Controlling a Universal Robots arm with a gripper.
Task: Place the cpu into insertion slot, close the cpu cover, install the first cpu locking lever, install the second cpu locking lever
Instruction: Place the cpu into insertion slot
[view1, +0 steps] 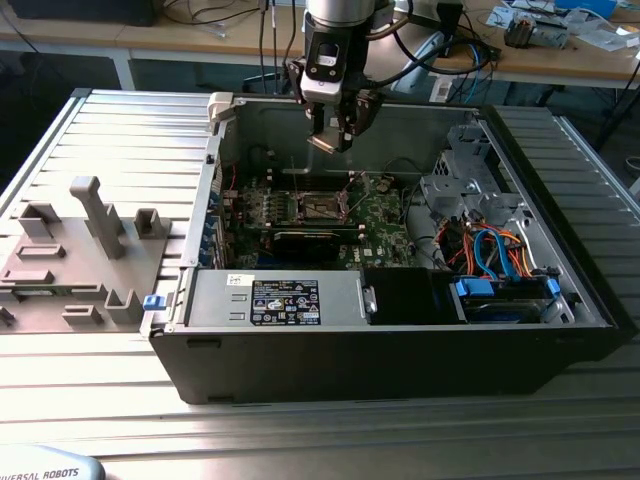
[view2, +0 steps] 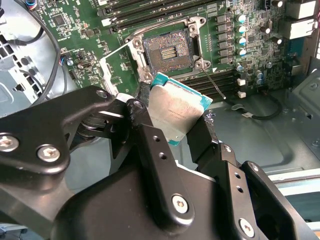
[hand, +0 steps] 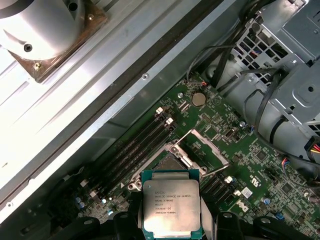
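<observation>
My gripper (view1: 331, 138) hangs inside the open computer case, shut on the cpu (view1: 328, 143), a thin silvery square plate with a teal edge. In both wrist views the cpu (view2: 175, 112) (hand: 171, 202) sits clamped between the black fingers (view2: 145, 127). The insertion slot (view1: 322, 208) lies below it on the green board, a dark square socket with a metal rim (view2: 167, 50), partly hidden behind the cpu in the first wrist view (hand: 167, 162). Its cover (hand: 207, 150) stands swung open. A thin wire locking lever (view2: 215, 85) sticks up beside the socket.
Long black memory slots (hand: 135, 150) run beside the socket. A drive cage with coloured cables (view1: 490, 250) fills the case towards the exterior view's right. The labelled power supply (view1: 285, 300) sits at the case's front. A grey fixture block (view1: 90, 230) stands outside on the exterior view's left.
</observation>
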